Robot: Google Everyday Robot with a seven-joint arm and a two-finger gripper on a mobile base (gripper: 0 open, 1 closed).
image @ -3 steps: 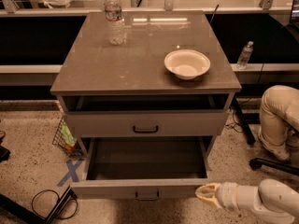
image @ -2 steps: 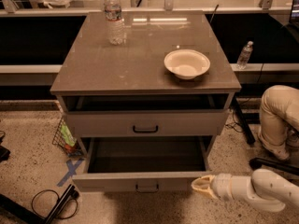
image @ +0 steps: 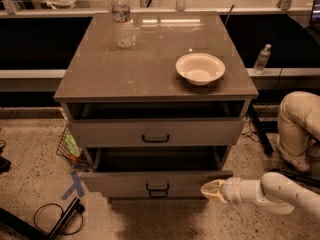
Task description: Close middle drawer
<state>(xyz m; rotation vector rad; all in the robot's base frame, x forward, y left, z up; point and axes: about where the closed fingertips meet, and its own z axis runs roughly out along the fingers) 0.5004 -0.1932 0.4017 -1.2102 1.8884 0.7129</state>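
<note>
**Closing push on the middle drawer**

Below the desk's front-left corner, one blue tape cross (image: pixel 75 185) marks the floor. One water bottle (image: pixel 122 19) stands near the back-left corner. Beneath the front edge three drawers show, each with one black handle. The top drawer (image: pixel 115 132) is slightly out. Under it the middle drawer (image: pixel 120 182) stands well forward of the front edge, its box open to view. One white bowl (image: pixel 200 68) sits toward the right edge. Below the front-right corner, the single gripper (image: pixel 212 191) meets the right end of the middle drawer's front; its fingers are together. A second water bottle (image: pixel 262 59) stands on a ledge beyond the right edge.

The step in hand appears to be the inward push. The next move calls for steady travel straight toward the back edge, so that the off-centre contact does not skew the drawer.
</note>
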